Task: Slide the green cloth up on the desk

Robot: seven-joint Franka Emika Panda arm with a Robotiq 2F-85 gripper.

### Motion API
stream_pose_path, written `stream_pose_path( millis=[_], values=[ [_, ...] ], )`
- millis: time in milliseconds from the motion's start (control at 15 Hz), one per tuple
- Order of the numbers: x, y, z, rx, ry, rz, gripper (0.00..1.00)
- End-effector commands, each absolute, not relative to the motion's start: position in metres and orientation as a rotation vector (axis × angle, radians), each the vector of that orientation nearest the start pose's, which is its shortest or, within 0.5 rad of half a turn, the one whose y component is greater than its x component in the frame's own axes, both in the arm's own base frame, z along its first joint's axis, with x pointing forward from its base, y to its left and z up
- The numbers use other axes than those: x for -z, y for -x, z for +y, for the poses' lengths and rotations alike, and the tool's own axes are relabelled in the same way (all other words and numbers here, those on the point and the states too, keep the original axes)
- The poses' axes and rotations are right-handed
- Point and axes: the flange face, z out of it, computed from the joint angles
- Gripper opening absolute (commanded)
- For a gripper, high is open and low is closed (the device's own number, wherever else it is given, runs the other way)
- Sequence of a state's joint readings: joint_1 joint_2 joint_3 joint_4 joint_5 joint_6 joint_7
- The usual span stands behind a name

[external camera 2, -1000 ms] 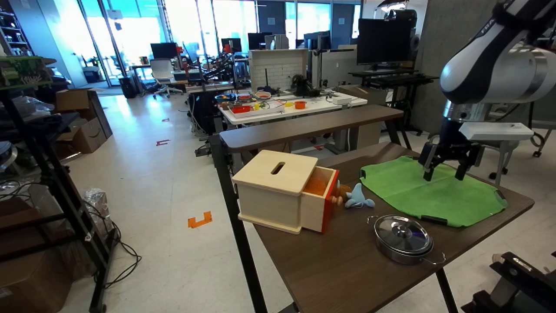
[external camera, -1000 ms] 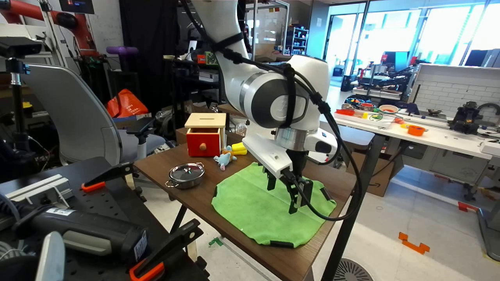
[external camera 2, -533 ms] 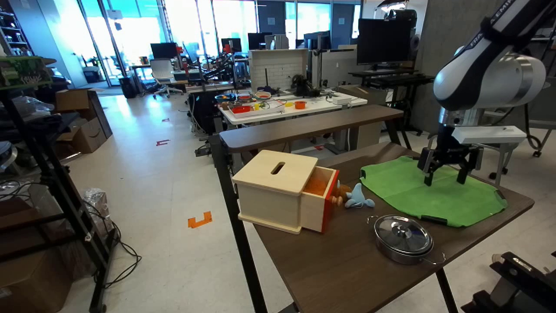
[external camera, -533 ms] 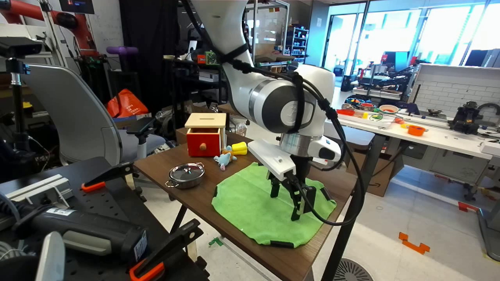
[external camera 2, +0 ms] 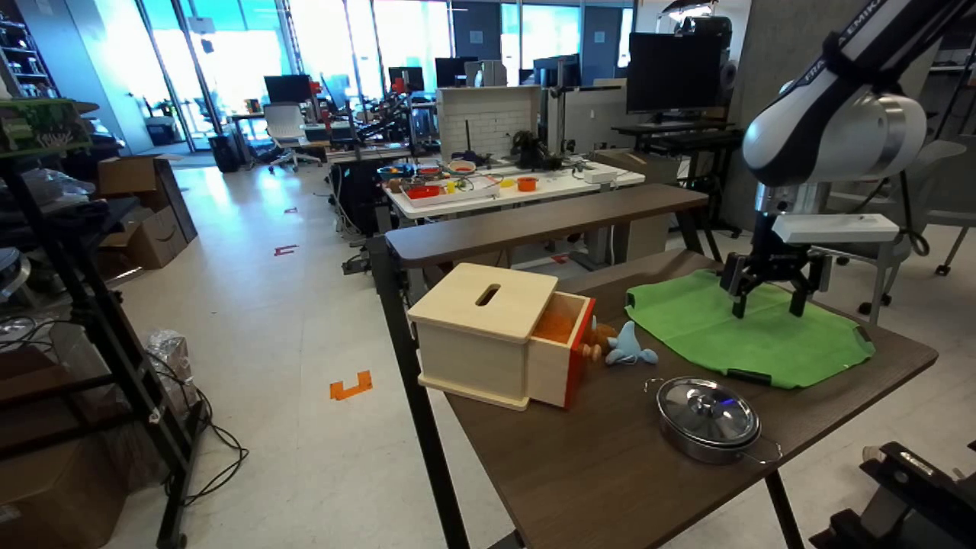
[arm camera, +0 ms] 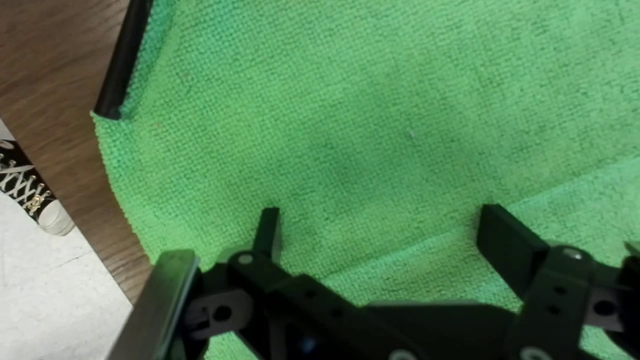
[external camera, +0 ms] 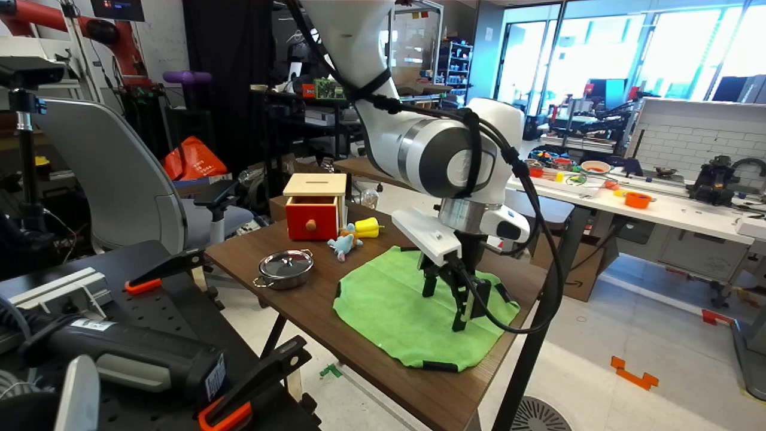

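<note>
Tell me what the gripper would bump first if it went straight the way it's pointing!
The green cloth: the open gripper points down at it and may be touching it. Beneath lies the desk.

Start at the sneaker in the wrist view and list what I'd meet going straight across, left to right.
Black-and-white lace-up sneaker → dark brown desk → green cloth → jaws, parted, seen against that cloth.

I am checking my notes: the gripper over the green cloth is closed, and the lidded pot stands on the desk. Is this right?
Not quite: the gripper is open; the wrist view shows its fingers apart. It is over the green cloth, and the lidded pot stands on the desk.
</note>
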State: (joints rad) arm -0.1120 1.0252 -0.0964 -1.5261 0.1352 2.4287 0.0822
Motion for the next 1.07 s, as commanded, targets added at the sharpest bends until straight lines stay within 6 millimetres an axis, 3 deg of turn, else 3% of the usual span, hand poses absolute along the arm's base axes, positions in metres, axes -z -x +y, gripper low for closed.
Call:
stream_pose_path(
  millis=[0, 1000],
  values=[
    [-0.031, -0.674, -0.129, -0.202, 3.115, 0.587, 1.0],
    [-0.039, -0.735, -0.1, -0.147, 3.088, 0.719, 1.0]
  ],
)
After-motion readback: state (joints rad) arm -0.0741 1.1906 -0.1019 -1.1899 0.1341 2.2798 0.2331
